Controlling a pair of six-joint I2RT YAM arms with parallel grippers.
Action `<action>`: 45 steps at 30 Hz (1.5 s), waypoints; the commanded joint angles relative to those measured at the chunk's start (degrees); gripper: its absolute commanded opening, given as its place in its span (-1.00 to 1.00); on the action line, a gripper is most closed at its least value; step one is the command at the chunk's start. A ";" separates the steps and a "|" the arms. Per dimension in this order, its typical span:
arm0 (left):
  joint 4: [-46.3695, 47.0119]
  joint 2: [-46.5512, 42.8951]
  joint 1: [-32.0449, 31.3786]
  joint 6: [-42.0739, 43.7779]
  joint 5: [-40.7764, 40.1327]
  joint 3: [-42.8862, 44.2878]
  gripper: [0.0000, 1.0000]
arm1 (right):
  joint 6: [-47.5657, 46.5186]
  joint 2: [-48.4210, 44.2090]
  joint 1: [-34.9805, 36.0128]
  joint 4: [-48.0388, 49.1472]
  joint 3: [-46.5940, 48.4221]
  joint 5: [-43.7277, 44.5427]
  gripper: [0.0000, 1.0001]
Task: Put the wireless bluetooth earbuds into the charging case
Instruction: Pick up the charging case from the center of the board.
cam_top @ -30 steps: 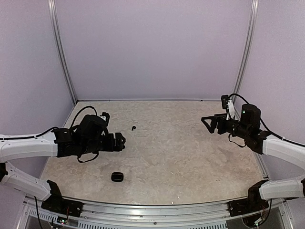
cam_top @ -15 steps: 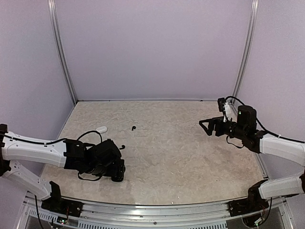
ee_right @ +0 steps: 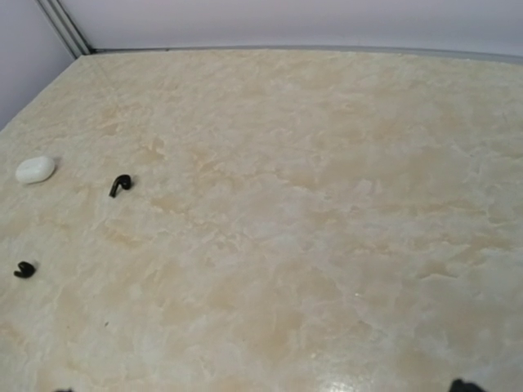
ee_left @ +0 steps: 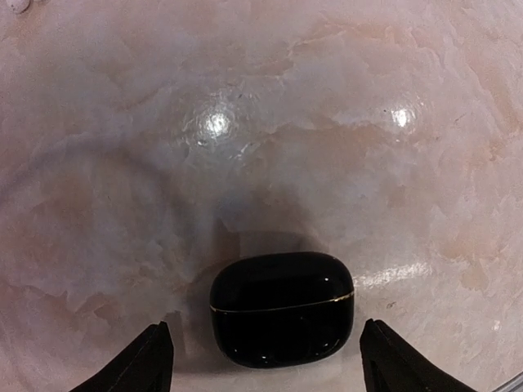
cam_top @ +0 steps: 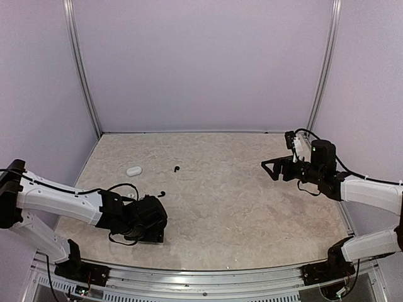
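A glossy black charging case with its lid closed lies on the marbled table near the front edge. My left gripper is lowered over it, open. One fingertip stands on each side of the case with a gap between. From above, the left gripper hides the case. Two black earbuds lie loose: one mid-table and one just beyond the left wrist. The right wrist view shows both, the far earbud and the near earbud. My right gripper hovers open at the right, holding nothing.
A white oval case lies left of the far earbud, and the same white case shows in the right wrist view. The metal rail runs along the table's front edge, close in front of the left gripper. Walls enclose the other three sides.
My left arm has swung toward the front edge and come down over the black case, its jaws narrowing a little. The right gripper has drifted slightly left.
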 commanded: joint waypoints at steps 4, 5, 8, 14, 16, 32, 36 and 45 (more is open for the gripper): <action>2.87 4.25 -0.04 1.17 0.71 2.01 0.49 | 0.31 0.80 0.70 0.17 2.11 -2.18 0.99; 3.01 4.77 -0.04 1.25 0.68 2.25 0.48 | 0.31 0.81 0.71 0.18 2.12 -2.32 0.99; 3.03 6.41 0.15 1.81 0.24 3.06 0.43 | 0.29 1.22 0.69 0.33 2.12 -2.61 0.99; 4.32 9.12 0.50 5.09 -0.02 4.99 0.18 | 0.19 2.07 0.75 0.44 2.29 -3.24 0.99; 4.88 10.21 0.44 6.34 0.02 6.01 0.06 | 0.23 2.29 0.71 0.44 2.30 -3.95 0.99; 36.94 7.77 -10.12 38.36 -17.85 12.38 -0.01 | 6.07 -0.41 4.81 -1.24 4.12 -18.53 0.75; 44.38 9.01 -12.05 47.53 -21.75 12.56 -0.01 | 7.66 -0.71 8.83 -3.81 7.00 -18.97 0.65; 54.28 11.24 -15.70 56.62 -26.68 11.97 -0.01 | 6.69 2.68 18.96 -9.55 12.24 -17.10 0.31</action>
